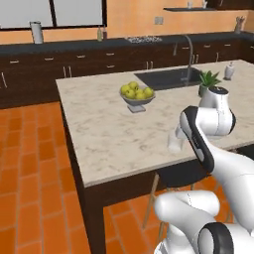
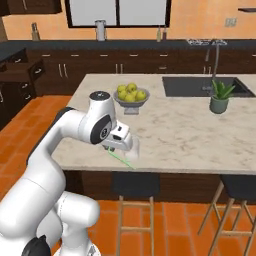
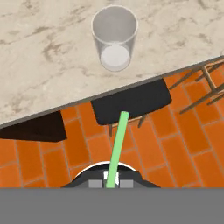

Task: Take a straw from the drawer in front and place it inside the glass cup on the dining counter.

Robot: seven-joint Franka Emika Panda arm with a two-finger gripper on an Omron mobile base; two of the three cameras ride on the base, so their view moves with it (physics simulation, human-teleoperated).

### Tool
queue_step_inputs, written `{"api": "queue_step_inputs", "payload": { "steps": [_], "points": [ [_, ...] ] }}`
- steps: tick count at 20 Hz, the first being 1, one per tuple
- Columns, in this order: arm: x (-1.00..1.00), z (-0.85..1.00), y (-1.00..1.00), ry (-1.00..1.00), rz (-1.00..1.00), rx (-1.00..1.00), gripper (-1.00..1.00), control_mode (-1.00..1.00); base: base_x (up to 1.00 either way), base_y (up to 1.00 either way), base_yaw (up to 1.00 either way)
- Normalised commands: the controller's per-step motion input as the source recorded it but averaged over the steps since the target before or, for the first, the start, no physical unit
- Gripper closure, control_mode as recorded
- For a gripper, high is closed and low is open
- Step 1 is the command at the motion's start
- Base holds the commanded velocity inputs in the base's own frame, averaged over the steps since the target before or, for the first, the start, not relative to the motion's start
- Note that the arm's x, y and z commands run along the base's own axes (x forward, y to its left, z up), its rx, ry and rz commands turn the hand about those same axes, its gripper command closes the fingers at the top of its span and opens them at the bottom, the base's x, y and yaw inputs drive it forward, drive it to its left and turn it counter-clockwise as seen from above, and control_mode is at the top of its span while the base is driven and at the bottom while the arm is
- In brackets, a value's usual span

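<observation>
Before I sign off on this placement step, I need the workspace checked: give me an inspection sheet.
Surface: dining counter, beige marble, dry.
Job's things: glass cup upright near the counter's edge, nothing in it; straw in the gripper, its tip over the floor short of the cup.
Clutter: fruit bowl, potted plant, sink.
Grippers: gripper shut on the straw.
Cables: nothing seen.
Surroundings: stool below the counter's edge, orange tile floor.

Both base views (behind) over dining counter (image 1: 109,134)
</observation>
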Motion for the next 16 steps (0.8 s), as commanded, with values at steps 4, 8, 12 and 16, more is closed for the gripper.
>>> {"api": "queue_step_inputs", "payload": {
  "steps": [4,8,12,16],
  "points": [
    [0.0,0.0,0.0,0.0,0.0,0.0,1.0,1.0,0.23,-0.69,0.38],
    [0.0,0.0,0.0,0.0,0.0,0.0,1.0,1.0,0.5,-0.21,0.2],
    [0.0,0.0,0.0,0.0,0.0,0.0,1.0,1.0,0.72,0.0,0.01],
    [0.0,0.0,0.0,0.0,0.0,0.0,1.0,1.0,0.84,-0.02,0.04]
  ]
}}
